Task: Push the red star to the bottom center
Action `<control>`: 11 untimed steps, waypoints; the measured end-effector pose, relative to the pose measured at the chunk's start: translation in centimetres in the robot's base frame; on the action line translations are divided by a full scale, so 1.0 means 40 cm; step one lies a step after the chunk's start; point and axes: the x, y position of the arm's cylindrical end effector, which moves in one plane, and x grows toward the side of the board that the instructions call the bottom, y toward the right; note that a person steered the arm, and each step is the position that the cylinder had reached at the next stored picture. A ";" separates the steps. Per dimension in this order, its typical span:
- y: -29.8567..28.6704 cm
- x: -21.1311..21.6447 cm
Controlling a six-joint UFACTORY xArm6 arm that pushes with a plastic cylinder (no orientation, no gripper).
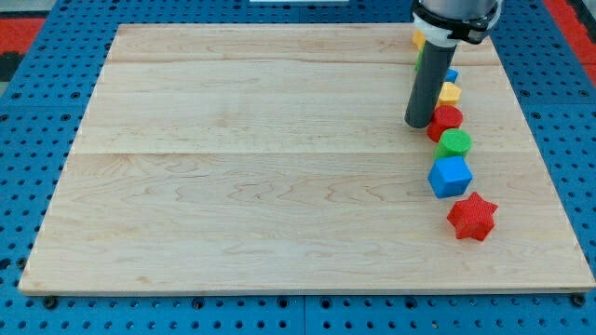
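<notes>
The red star (472, 216) lies on the wooden board (279, 167) near the view's right edge, lower right. My tip (419, 124) rests on the board up and to the left of the star, just left of a red round block (446, 121). Between the tip and the star lie a green round block (455, 142) and a blue cube (450, 176), in a column with the star at its bottom end.
Above the red round block the column continues with a yellow block (450, 92), a blue block (452, 75) and, partly hidden behind the rod, a yellow piece (418, 39) and a green piece (416, 65). The board sits on a blue pegboard (37, 112).
</notes>
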 end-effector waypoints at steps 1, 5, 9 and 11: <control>-0.005 0.001; -0.224 0.313; 0.354 0.453; 0.097 0.321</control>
